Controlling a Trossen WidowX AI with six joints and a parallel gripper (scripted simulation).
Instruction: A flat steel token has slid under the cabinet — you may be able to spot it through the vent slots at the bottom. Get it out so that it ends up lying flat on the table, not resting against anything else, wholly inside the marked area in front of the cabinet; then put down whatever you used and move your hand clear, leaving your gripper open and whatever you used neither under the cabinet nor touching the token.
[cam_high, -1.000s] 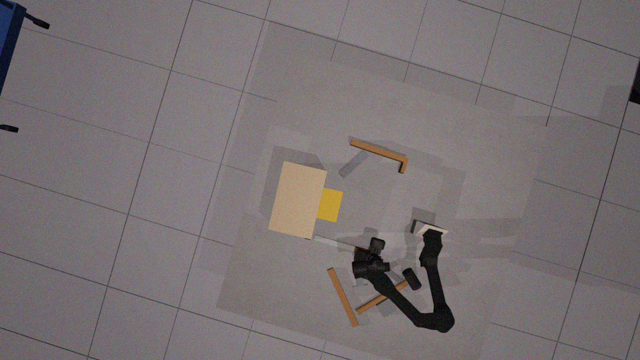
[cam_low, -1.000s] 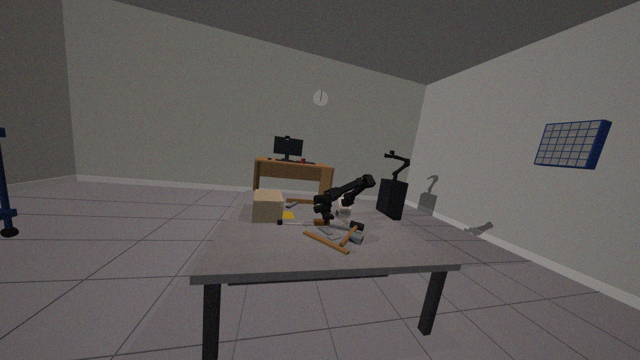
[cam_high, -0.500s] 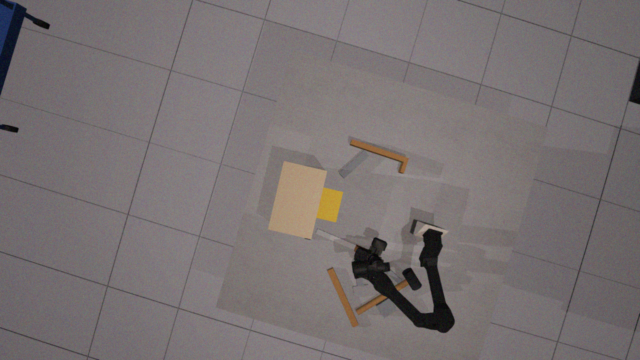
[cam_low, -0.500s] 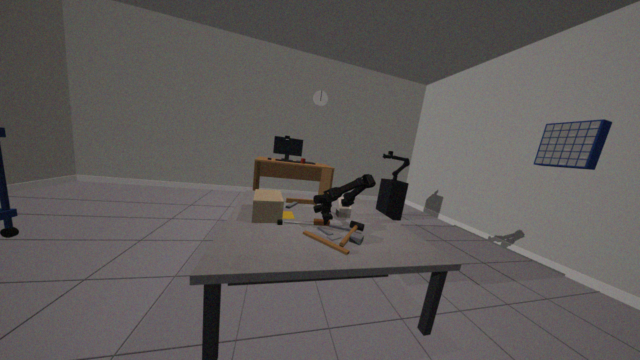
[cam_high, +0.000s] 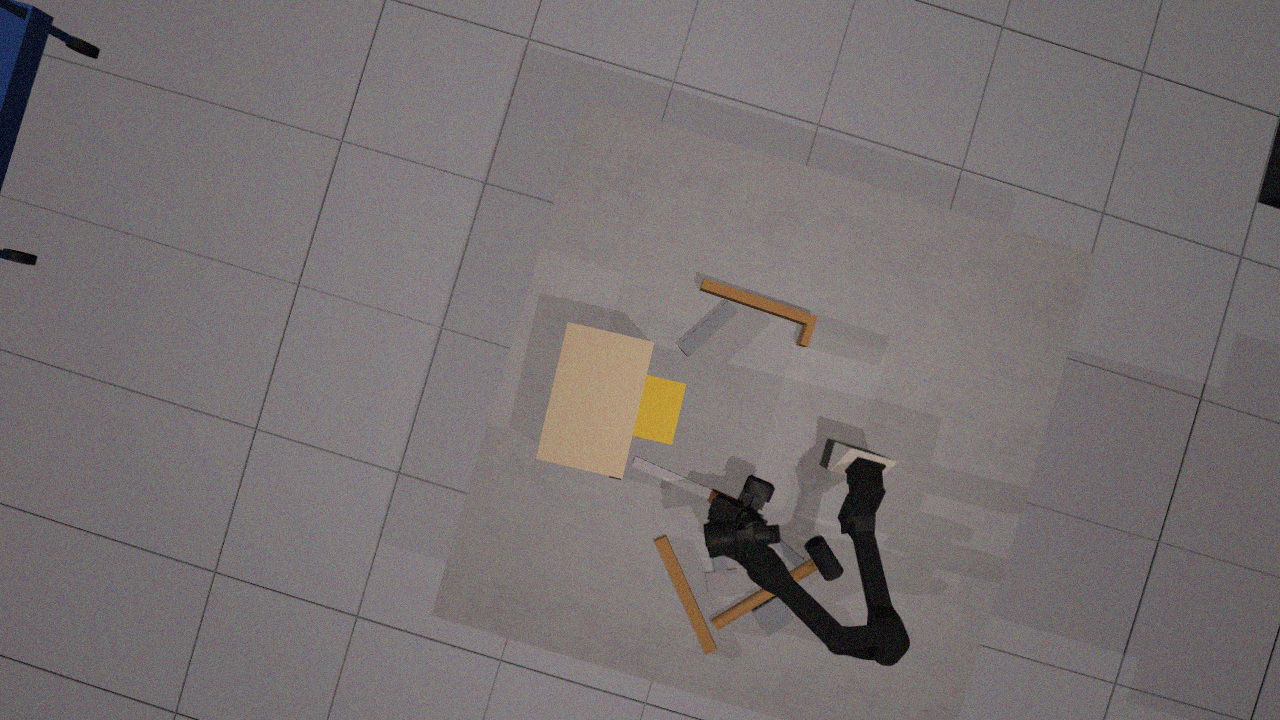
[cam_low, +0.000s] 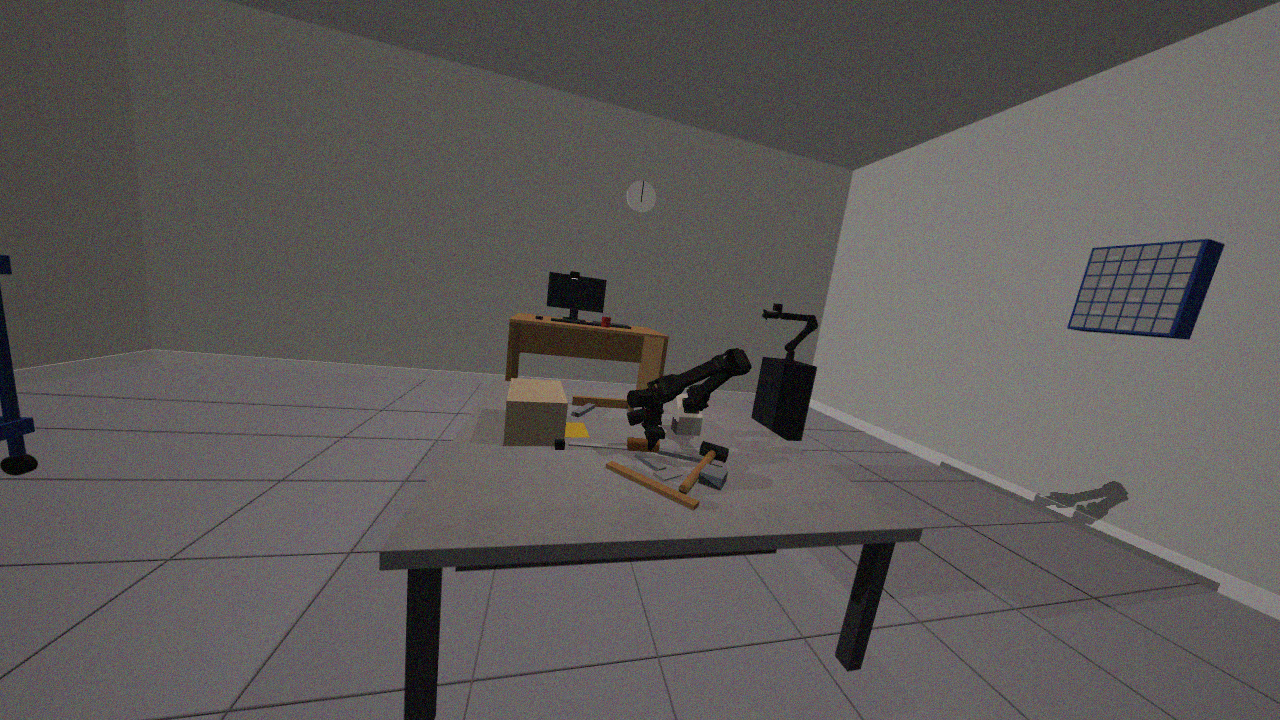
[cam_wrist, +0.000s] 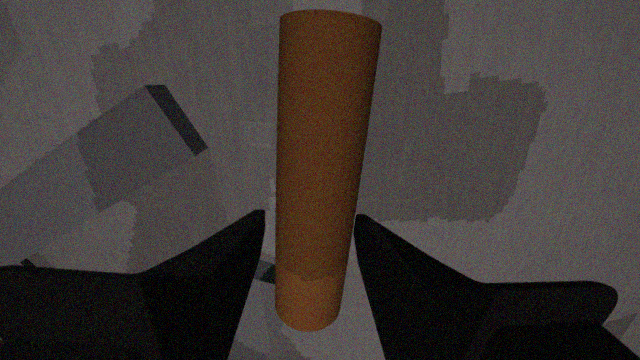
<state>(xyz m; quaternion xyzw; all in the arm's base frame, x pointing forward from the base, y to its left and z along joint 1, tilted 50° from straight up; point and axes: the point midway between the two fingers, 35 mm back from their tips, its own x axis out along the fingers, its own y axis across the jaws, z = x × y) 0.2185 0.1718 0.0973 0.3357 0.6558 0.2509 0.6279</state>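
Observation:
The pale cabinet (cam_high: 595, 400) (cam_low: 535, 416) stands at the left of the table. The yellow marked area (cam_high: 660, 410) (cam_low: 576, 430) lies along its front. The steel token is not visible, and the vent slots cannot be made out. A tool with a long thin grey blade (cam_high: 666, 476) (cam_low: 597, 445) and an orange handle (cam_low: 639, 443) (cam_wrist: 320, 150) lies with its blade tip close to the cabinet's near front corner. My gripper (cam_low: 654, 445) (cam_wrist: 310, 220) is partly open around the handle, one finger on each side. A gap shows at the left finger and a very narrow one at the right.
A hammer (cam_high: 823, 557) (cam_low: 713, 451), a wooden stick (cam_high: 684, 593) (cam_low: 651, 485) and a grey block (cam_low: 713, 477) lie on the near side. An L-shaped wooden piece (cam_high: 756, 301) and a grey bar (cam_high: 707, 328) lie beyond the marked area. A small black block (cam_low: 559, 444) sits at the cabinet's corner.

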